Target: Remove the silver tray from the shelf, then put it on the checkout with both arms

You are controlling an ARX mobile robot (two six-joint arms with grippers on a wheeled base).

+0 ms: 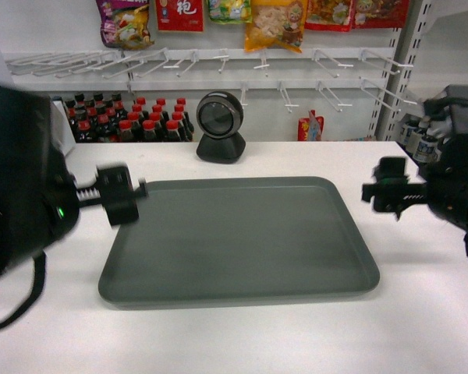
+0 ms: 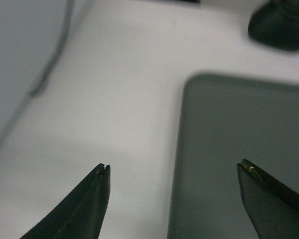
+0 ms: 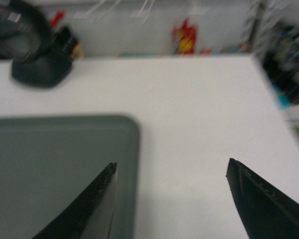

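White counter [image 1: 421,327] carried the silver tray [image 1: 242,238], flanked at nine and three o'clock by the left hand [image 1: 123,195] and right hand [image 1: 386,187], both spread, grasping nothing.

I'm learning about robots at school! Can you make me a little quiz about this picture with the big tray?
1. True or false: the silver tray lies flat on the checkout.
2. Are the left gripper and the right gripper open or shut?
3. What stands behind the tray: A) a black round scanner, B) a teddy, C) a cup?

Key: 1 true. 2 open, holding nothing. 3 A.
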